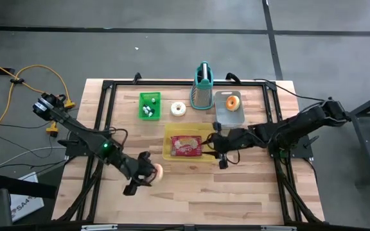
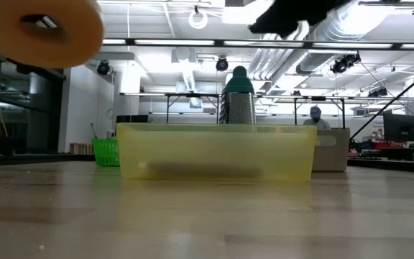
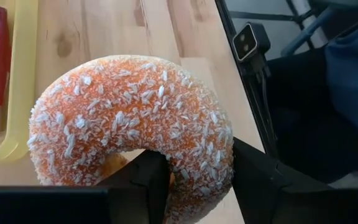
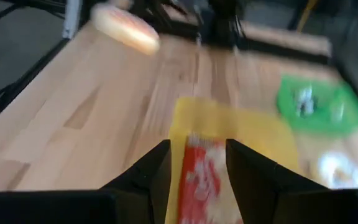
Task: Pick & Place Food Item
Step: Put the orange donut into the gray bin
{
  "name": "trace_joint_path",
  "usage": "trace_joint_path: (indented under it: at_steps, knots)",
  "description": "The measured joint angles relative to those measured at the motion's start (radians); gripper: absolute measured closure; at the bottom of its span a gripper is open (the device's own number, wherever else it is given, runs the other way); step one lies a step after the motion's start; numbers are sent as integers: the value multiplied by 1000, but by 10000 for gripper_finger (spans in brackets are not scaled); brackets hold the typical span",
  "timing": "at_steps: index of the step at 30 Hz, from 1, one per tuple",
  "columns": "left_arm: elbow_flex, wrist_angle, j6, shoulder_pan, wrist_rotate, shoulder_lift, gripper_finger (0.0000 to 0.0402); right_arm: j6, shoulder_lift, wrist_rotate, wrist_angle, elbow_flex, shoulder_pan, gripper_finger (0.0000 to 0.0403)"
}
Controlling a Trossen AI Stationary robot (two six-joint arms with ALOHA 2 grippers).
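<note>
Left claw (image 1: 148, 173) grasps the coconut doughnut (image 3: 132, 124), lower centre-left of high view; left wrist view alone shows its flakes. Right claw (image 1: 218, 154), parted and empty, hovers beside yellow tray (image 1: 169, 153)

A wooden surface (image 1: 249, 192) is seen from above. Near its left edge, toward the front, an orange donut (image 1: 157, 171) is held in the left claw (image 1: 148, 173). A yellow tray (image 1: 170, 131) with a red packet (image 1: 186, 146) is placed at the centre, and the right claw (image 1: 218, 151) is positioned just at its right edge, its fingers parted with nothing between them. Along the back edge, a green basket (image 1: 149, 106), a white donut (image 1: 178, 109), a teal-handled grater (image 1: 202, 86) and a grey tray (image 1: 223, 114) bearing an orange donut (image 1: 233, 102) are lined up.
</note>
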Motion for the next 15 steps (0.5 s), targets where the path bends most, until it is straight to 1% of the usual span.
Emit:
trace_joint_path:
  at_steps: [4, 7, 12, 15]
  knots:
    - [0, 26, 16, 56, 91, 3, 260, -181, 67, 15, 126, 0, 30, 264]
    - [0, 48, 57, 78, 132, 4, 260, -280, 138, 13, 242, 1, 34, 264]
    - [0, 105, 131, 91, 163, 4, 260, -411, 255, 11, 443, 1, 45, 263]
    - [0, 113, 159, 108, 165, 4, 260, -450, 319, -8, 491, 20, 46, 252]
